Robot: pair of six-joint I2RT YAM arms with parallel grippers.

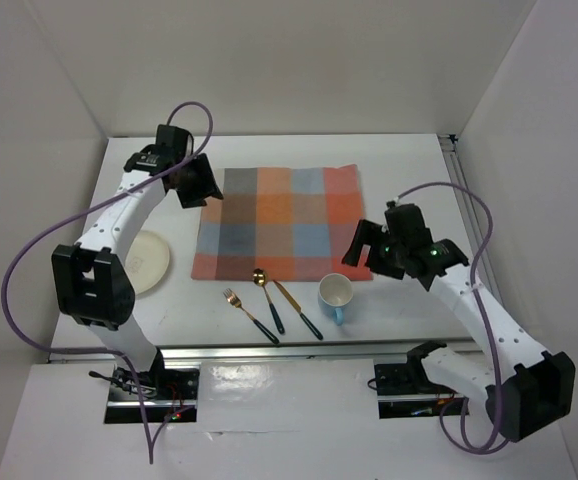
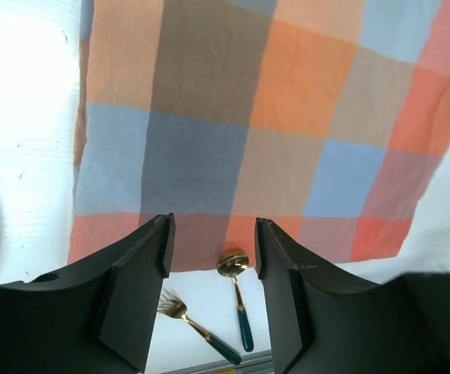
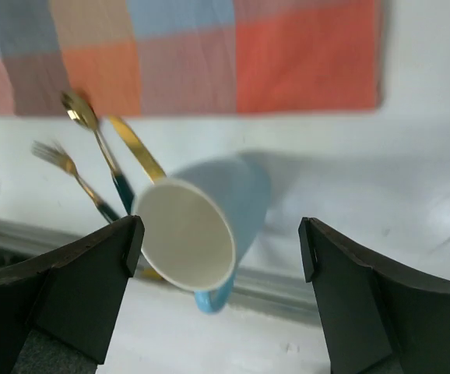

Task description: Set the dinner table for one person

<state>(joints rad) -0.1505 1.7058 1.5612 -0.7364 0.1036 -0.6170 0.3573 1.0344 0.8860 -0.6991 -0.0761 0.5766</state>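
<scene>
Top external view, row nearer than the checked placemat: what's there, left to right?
fork → spoon → knife → blue mug

The dinner table (image 1: 399,160) bears placemat (image 1: 284,222), plate (image 1: 144,262), cutlery (image 1: 269,300), mug (image 1: 336,296).

The dinner table (image 1: 399,165) was a broad, flat white rectangle, lying level, with a metal rail (image 1: 299,352) running along its near edge and white walls (image 1: 269,60) closing its other three sides.
</scene>
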